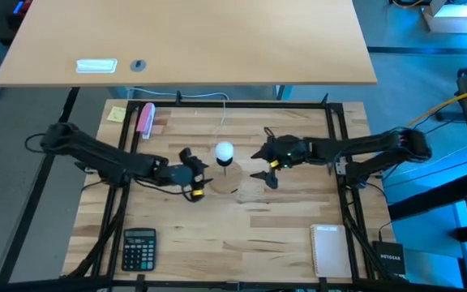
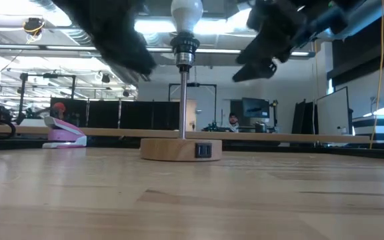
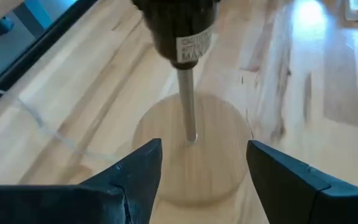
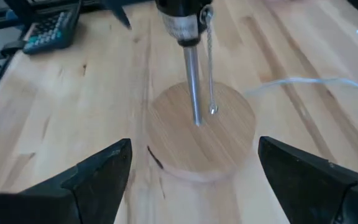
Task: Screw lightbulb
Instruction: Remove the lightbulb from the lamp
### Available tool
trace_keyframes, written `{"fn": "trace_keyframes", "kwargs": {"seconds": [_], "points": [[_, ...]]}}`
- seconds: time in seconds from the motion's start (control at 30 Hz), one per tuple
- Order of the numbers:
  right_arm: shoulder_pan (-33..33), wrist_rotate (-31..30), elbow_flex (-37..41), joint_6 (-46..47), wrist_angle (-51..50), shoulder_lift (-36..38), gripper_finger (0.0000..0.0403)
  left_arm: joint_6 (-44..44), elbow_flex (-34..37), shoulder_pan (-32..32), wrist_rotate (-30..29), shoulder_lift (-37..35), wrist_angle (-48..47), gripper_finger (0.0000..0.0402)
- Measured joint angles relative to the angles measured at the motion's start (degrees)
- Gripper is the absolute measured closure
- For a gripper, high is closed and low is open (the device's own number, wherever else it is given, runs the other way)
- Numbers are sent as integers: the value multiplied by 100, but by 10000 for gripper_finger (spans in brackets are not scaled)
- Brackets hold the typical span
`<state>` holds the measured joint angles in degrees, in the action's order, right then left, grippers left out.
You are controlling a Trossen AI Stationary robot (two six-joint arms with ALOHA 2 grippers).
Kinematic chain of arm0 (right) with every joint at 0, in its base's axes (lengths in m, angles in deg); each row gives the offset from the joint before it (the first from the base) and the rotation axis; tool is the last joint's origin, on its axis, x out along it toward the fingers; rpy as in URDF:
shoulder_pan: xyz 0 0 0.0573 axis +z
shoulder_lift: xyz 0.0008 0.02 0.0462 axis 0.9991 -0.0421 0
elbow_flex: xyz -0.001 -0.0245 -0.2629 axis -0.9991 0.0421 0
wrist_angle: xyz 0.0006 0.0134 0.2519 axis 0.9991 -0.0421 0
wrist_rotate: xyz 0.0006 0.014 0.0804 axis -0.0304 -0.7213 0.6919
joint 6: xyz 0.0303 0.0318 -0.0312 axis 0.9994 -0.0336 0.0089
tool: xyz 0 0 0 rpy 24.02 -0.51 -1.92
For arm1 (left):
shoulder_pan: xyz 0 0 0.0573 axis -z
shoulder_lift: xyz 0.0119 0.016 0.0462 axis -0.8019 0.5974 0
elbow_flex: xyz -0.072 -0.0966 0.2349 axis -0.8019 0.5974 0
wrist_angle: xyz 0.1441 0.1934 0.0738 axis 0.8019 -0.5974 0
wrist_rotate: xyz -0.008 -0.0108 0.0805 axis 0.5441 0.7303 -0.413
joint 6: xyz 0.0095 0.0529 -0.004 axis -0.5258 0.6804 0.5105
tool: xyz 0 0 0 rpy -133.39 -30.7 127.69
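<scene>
The white lightbulb (image 1: 224, 150) (image 2: 187, 12) sits upright by its screw base in the black socket (image 2: 185, 47). The socket tops a thin metal rod (image 4: 192, 87), which stands on a round wooden base (image 2: 181, 148) at the table's middle. My left gripper (image 1: 194, 173) (image 3: 204, 162) hangs open just left of the lamp, above the table and pointing at the rod; it holds nothing. My right gripper (image 1: 263, 166) (image 4: 194, 168) hangs open just right of the lamp, facing it, also holding nothing. The wrist views cut off the bulb.
A calculator (image 1: 139, 248) lies at the near left and a notepad (image 1: 331, 250) at the near right. At the far left are a pink stapler (image 1: 146, 119) and a yellow note (image 1: 117, 113). A pull chain (image 4: 210, 68) hangs from the socket, and a white cord (image 1: 221, 113) runs to the far edge.
</scene>
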<state>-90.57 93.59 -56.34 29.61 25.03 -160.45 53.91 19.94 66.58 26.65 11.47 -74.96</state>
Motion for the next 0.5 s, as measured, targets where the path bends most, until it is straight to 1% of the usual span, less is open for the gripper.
{"fn": "trace_keyframes", "kwargs": {"seconds": [0.13,0.27,0.4,0.5], "points": [[87,198,2,-61,932,-602,52,68,-42,29,-23,-685,-240,177],[121,31,-4,-537,2040,-1010,52,212,-211,34,-28,-1118,-476,177],[30,-37,-7,-1034,2721,-1274,52,397,-409,36,-33,-1278,-713,177],[28,-26,-7,-1070,3077,-1455,52,639,-582,34,-32,-1282,-731,176]]}}
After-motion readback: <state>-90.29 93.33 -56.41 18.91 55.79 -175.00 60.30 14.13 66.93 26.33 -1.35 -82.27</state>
